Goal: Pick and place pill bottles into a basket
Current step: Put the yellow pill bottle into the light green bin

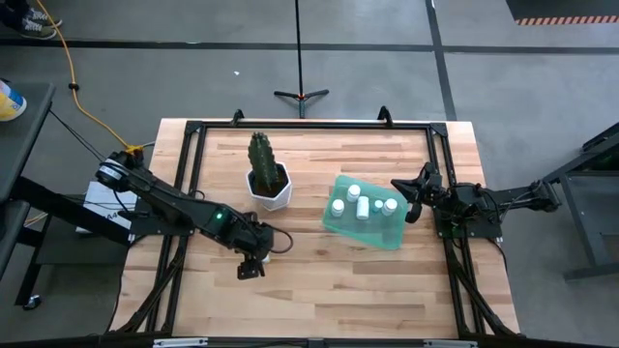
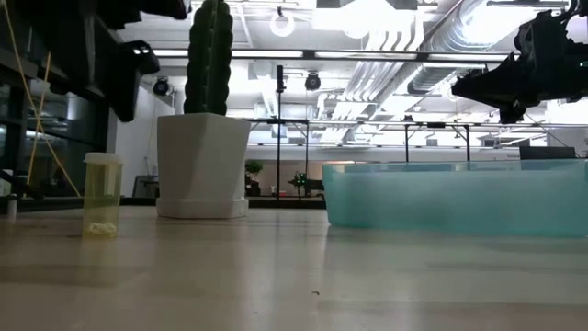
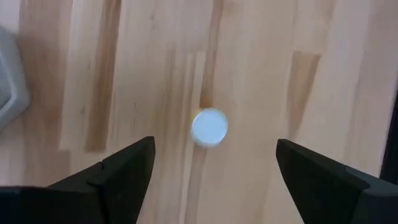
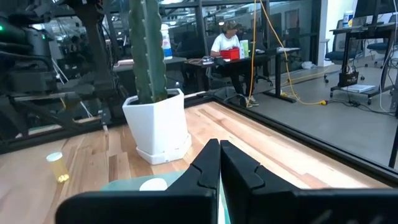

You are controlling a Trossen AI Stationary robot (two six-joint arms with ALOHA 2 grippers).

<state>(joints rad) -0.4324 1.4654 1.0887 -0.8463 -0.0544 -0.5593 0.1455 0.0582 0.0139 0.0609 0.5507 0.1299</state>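
A small yellowish pill bottle with a white cap (image 2: 102, 195) stands upright on its base on the wooden table, in front of the white pot with a cactus (image 2: 202, 165). My left gripper (image 3: 214, 149) is open and points down above it. Its fingers stand above the cap (image 3: 209, 127) without touching it. In the high view the white cap shows beside my left gripper (image 1: 250, 263). The teal basket (image 1: 387, 234) holds several white-capped bottles (image 1: 363, 205). My right gripper (image 4: 219, 163) is shut and empty, above the basket's right edge (image 1: 411, 198).
The white faceted pot with the cactus (image 1: 268, 184) stands behind the lone bottle. A black frame (image 1: 290, 126) runs around the table's edges. Bare wood lies toward the near edge (image 1: 329, 300). A person sits at a desk (image 4: 225, 43) far beyond the table.
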